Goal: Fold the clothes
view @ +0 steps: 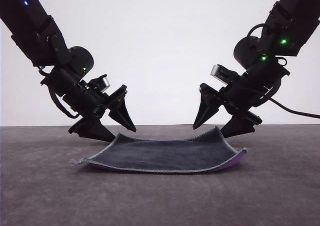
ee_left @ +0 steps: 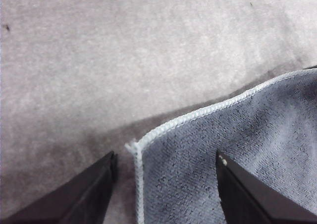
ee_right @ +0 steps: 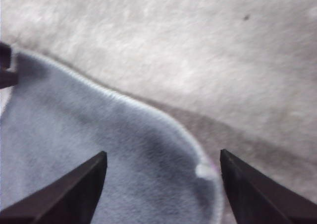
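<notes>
A plain white wall [view: 160, 46] stands behind a dull grey-brown table [view: 45, 186], and on that surface lies the cloth [view: 165, 155], dark grey face up with pale stitched edging, a sliver of purple showing under its edge on the right gripper's side. The left gripper [view: 114, 127] hangs low over the cloth's far corner on its own side, jaws spread; in the left wrist view that stitched corner [ee_left: 132, 147] sits between the two fingers [ee_left: 89, 194], one finger over bare table just outside the hem and the other over the fabric (whether either tip touches cannot be told). The right gripper [view: 216, 127] is likewise spread wide, poised at the opposite far corner, which curls upward between its tips in the front view. In the right wrist view the rounded corner [ee_right: 200, 170] of the cloth lies between the fingers [ee_right: 74, 194], nearer the finger on the bare-table side, blurred but clearly not pinched.
</notes>
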Controlling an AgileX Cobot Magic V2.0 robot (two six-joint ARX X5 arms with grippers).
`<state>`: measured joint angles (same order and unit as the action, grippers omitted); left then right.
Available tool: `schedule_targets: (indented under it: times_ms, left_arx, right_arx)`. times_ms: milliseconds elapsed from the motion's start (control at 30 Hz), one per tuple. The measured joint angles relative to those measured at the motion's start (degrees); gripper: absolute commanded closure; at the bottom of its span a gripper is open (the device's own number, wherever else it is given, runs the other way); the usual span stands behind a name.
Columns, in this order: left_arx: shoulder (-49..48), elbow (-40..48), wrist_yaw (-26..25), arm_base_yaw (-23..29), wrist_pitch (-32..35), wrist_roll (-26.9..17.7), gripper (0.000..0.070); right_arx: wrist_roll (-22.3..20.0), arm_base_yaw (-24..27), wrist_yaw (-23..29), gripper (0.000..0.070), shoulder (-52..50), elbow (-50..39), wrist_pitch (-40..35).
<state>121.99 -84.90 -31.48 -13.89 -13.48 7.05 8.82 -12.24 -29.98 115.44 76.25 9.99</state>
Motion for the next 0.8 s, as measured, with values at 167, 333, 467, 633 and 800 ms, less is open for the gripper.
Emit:
schedule_targets:
  times_ms: [167,333,467,633,800]
  left_arx:
    - [0.2,-0.2,-0.3,0.0,0.0,0.0,0.0319]
    - [0.5,-0.3,-0.3,0.0,0.0,0.0,0.0671]
    - [1.0,-0.3,-0.3,-0.1,-0.1,0.0,0.0700]
    - [1.0,-0.3,-0.4,-0.1,-0.1,0.0,0.0700]
    - [1.0,-1.3,-4.6,0.4,-1.5,0.0,0.0700]
  right_arx:
    - [0.0,0.3,0.0,0.0368,0.0,0.0,-0.2]
    - [0.0,0.2,0.0,0.0629,0.0,0.0,-0.5]
    - [0.0,0.2,0.0,0.0693,0.0,0.0,-0.5]
    - [-0.2,0.3,0.0,0.0693,0.0,0.0,-0.5]
    - [-0.4,1.2,-4.4,0.0693,0.0,0.0,-0.2]
